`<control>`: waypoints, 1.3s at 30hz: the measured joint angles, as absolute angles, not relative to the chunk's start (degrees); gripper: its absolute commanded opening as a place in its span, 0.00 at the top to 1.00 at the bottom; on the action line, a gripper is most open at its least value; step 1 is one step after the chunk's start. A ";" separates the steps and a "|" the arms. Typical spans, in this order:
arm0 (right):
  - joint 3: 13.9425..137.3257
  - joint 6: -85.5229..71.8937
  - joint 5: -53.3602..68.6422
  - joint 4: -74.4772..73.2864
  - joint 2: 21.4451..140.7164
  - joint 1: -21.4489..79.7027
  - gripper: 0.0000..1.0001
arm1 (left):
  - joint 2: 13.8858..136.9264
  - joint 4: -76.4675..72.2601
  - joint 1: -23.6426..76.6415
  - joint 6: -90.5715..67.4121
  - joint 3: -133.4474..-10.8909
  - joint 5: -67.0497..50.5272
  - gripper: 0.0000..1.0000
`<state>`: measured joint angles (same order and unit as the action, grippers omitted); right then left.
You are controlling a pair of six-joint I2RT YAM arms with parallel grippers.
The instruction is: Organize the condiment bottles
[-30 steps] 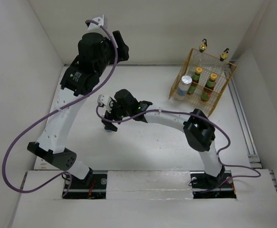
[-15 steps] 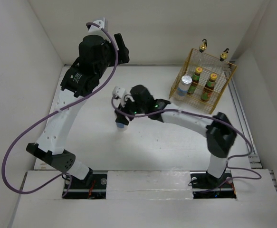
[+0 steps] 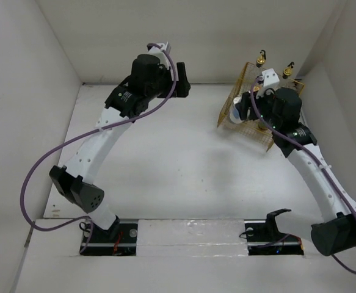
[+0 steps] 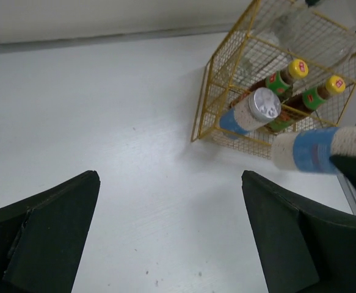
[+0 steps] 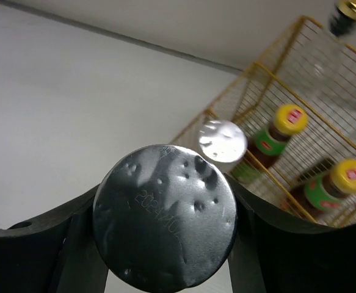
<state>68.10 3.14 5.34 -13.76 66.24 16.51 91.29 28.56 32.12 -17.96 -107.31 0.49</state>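
My right gripper (image 3: pixel 246 108) is shut on a short white bottle with a blue label (image 4: pixel 312 149), holding it at the near left side of the yellow wire basket (image 3: pixel 226 108). Its silver lid (image 5: pixel 165 223) fills the right wrist view between my fingers (image 5: pixel 260 235). In the basket stand another silver-lidded white bottle (image 4: pixel 254 110), two dark bottles with green necks and yellow tops (image 4: pixel 298 68) (image 4: pixel 334 84), and two clear glass bottles with gold caps (image 3: pixel 261 60) (image 3: pixel 287 72). My left gripper (image 4: pixel 170 177) is open and empty, high above the table left of the basket.
White walls close the table at the back and on both sides. The basket (image 4: pixel 203 97) stands in the far right corner. A rail (image 3: pixel 315 165) runs along the table's right edge. My left arm's cable (image 3: pixel 43 165) loops over the left side.
My right arm has carried the white bottle from the table's middle left across to the basket. My left arm has swung right, toward the back centre.
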 measured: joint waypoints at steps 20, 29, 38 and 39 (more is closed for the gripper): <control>65.65 1.48 4.25 -10.87 79.11 -0.51 0.80 | 94.11 26.41 32.18 -18.90 -101.73 -7.73 0.00; 58.96 1.23 2.81 -6.17 82.50 -0.47 0.52 | 95.59 26.35 32.18 -18.87 -101.58 -6.94 0.00; 58.37 0.10 2.90 -4.71 83.70 0.23 0.01 | 95.88 26.35 32.18 -18.46 -101.58 -6.98 0.00; 58.37 0.05 2.92 -4.58 83.48 0.25 0.01 | 95.88 26.33 32.18 -18.46 -101.58 -6.96 0.00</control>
<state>58.37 0.05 2.92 -4.58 83.48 0.25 95.88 26.33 32.18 -18.46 -101.58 -6.96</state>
